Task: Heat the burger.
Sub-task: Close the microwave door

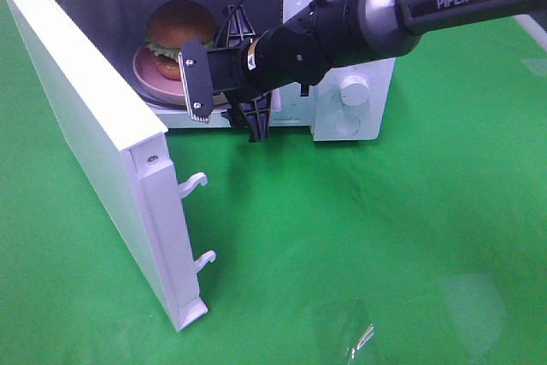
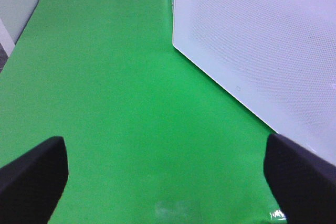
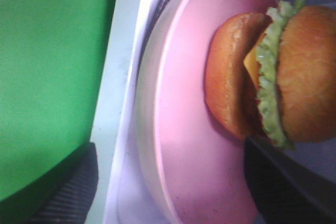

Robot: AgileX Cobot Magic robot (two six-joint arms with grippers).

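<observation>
The green bench (image 1: 359, 245) poses no hazard. The trouble lies at the white microwave (image 1: 350, 117) in the upper middle of the high view. Its door (image 1: 85, 126) stands wide open down the left of the frame, and the right arm reaches through the doorway, so any swing of the door now would likely strike the arm.

The pink plate (image 1: 149, 74) lies inside the cavity with its near rim close to the front sill. If it sits too far forward, I judge the closing door could knock it.

The right claw (image 3: 176, 187) has its jaws apart, one on each side of that rim and gripping nothing. A crooked pull-back could hook the plate and drag it out. The left claw (image 2: 168, 182) is spread wide over bare green, well away from the danger.

The burger (image 1: 181, 36) rests on the plate inside the microwave, toward the plate's far side. It has a glossy golden-brown bun, a frilly green lettuce edge and a corner of orange cheese. The layers are stacked loosely enough that a jolt might tip them
</observation>
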